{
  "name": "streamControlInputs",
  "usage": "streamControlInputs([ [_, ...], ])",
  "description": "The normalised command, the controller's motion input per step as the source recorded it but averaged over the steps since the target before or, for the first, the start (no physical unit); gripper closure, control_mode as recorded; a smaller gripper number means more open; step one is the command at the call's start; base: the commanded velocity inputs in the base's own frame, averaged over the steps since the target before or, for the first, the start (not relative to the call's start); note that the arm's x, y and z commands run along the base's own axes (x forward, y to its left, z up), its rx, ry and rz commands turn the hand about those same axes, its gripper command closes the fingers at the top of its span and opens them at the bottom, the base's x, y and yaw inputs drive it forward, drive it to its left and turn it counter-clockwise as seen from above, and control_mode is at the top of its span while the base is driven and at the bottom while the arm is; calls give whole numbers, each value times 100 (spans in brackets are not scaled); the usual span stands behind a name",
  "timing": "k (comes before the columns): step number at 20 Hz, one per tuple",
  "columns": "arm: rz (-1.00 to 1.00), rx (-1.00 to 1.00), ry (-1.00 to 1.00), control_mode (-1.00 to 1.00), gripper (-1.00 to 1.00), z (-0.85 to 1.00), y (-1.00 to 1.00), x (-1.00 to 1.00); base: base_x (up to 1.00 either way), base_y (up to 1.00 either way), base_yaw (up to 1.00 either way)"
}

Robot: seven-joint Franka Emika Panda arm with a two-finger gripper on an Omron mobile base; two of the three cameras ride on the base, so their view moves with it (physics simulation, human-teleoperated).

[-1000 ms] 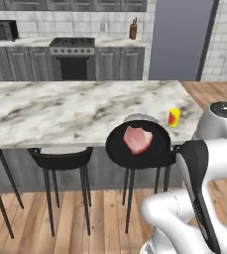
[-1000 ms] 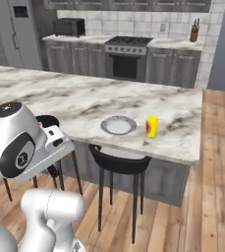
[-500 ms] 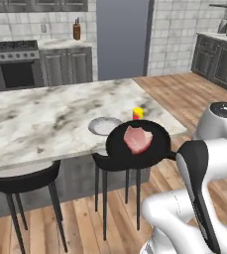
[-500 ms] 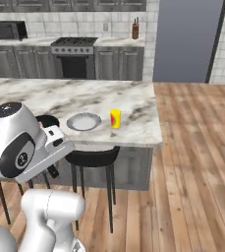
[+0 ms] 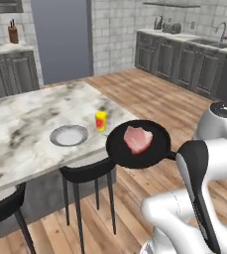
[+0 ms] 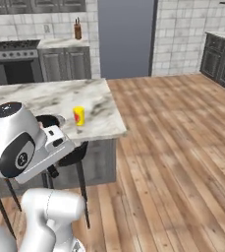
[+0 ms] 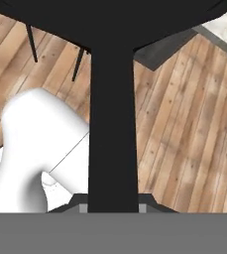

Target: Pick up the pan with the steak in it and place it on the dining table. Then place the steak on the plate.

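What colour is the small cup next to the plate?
Yellow with a red patch; the cup shows best in the left base view, beside the plate.

No readable text, labels or numbers anywhere (small yellow container (image 5: 100, 120) too blurred).

The table (image 5: 21, 124) has a white top with grey veins and runs off to the left of the pincer. On it lie a plate (image 5: 69, 135) and a small yellow cup (image 5: 100, 120), just beside each other near the table's end, the cup nearer the pincer. Black stools (image 5: 87, 171) stand at its near edge on the wood floor (image 6: 182, 147).
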Motion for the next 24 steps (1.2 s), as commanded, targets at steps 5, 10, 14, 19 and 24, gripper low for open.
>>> streamControlInputs([
  [5, 0, 0, 0, 100, 100, 0, 0, 0, -14, 36, -32],
  [10, 0, 0, 0, 100, 100, 0, 0, 0, -17, 79, -13],
  [14, 0, 0, 0, 100, 100, 0, 0, 0, 0, 3, 0],
  [19, 0, 0, 0, 100, 100, 0, 0, 0, -14, 6, 26],
  [24, 0, 0, 0, 100, 100, 0, 0, 0, -9, 14, 33],
])
